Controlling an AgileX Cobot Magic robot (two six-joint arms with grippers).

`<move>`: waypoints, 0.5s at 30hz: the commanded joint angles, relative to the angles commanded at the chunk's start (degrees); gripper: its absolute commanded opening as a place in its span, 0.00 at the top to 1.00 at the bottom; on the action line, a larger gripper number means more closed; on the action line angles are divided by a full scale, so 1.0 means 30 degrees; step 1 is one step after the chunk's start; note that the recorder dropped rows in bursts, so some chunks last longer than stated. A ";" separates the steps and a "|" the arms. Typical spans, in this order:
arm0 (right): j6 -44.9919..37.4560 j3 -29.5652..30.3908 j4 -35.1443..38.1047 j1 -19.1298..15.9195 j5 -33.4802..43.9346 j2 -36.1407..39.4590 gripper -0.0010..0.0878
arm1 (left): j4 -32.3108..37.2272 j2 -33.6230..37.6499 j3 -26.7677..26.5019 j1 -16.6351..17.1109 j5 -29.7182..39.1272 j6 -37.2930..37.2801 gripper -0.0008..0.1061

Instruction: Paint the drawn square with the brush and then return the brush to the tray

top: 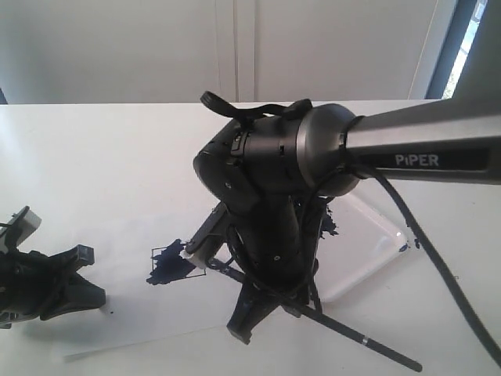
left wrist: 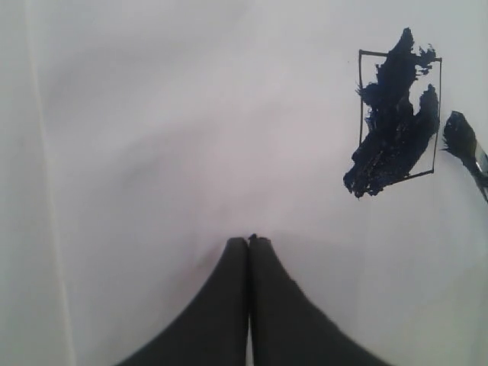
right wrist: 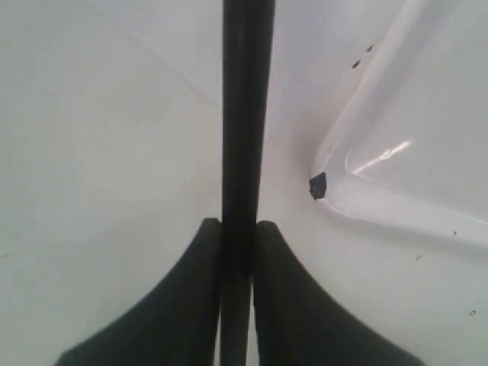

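1. Brush (top: 352,332): slim black handle with a thin silver band, lying at a slant; its dark blue tip sits just beside the edge of the drawn square (top: 168,264).
2. Left claw (left wrist: 249,242): fingers pressed together, holding nothing, well above the white table (top: 94,157).
3. Right claw (right wrist: 239,229): nearly closed, clamped on the brush handle.
4. Drawn square: thin black outline, partly smeared dark blue.
5. Tray (top: 376,235): clear-white, blue specks on the rim, just right of the right claw.
6. Right arm (top: 423,141): lettered "PiPER".
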 joint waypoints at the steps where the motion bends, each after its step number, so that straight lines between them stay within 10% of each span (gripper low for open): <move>1: 0.0000 0.0004 0.0000 0.0000 0.0000 0.0050 0.99 | 0.0000 0.0000 0.0000 0.0000 0.0000 0.0000 0.99; 15: 0.0000 -0.0552 -0.0224 0.0768 0.0000 0.1123 0.99 | 0.0000 0.0000 0.0000 0.0000 0.0000 0.0000 0.99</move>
